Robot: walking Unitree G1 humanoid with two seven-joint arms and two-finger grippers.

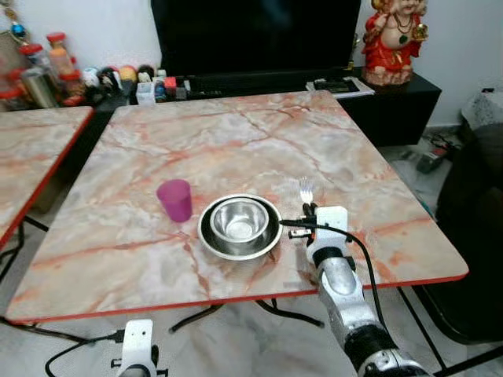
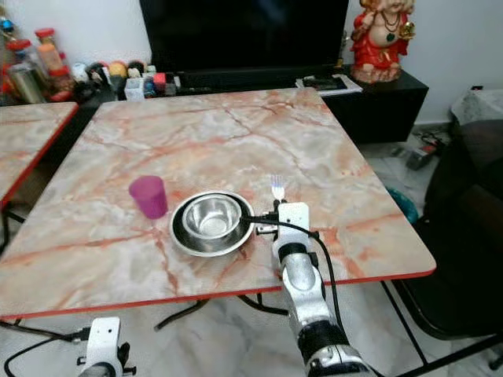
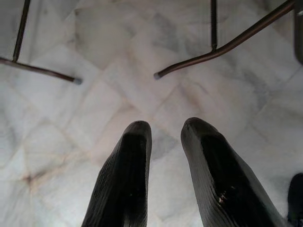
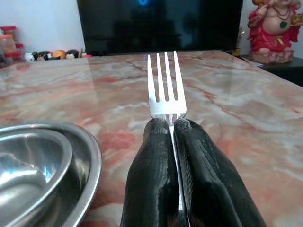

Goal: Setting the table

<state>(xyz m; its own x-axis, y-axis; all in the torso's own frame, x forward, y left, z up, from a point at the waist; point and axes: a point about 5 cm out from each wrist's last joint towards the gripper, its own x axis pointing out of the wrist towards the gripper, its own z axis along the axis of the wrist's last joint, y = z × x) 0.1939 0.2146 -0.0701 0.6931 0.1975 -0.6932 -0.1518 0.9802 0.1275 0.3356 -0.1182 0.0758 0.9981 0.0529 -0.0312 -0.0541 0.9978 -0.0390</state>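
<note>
Left eye view: the right gripper [image 1: 310,209] reaches over the near right part of the marble table [image 1: 236,133] and holds a fork [image 1: 306,189] whose tines project beyond the fingertips toward the far edge; the fork sits just to the right of a steel plate [image 1: 211,236], apart from its rim. A steel bowl [image 1: 238,221] rests inside the plate, and both appear empty. A purple cup [image 1: 175,199] stands upright just left of the plate; its contents cannot be made out from this angle. The left gripper [image 1: 137,353] hangs below the table's near edge. Right eye view: the same arrangement, with the fork's silver tines [image 2: 277,187] level with the far rim of the plate and the black cable [image 2: 314,243] looping from the wrist housing. Beyond the table stand a dark television [image 2: 244,35] and a red figurine [image 2: 381,39] on a low cabinet. Left wrist view: the left gripper's two black fingers [image 3: 128,179] point down at the pale tiled floor [image 3: 57,118], parted by a narrow gap with nothing between them; thin metal table legs [image 3: 222,45] cross the tiles. Right wrist view: the two fingers [image 4: 156,175] are pressed together on the fork's neck, gripping it just below the head; four straight, bright tines rise clear of the fingertips, roughly parallel to the tabletop. The plate's rim and the bowl within it lie close beside the gripper.
</note>
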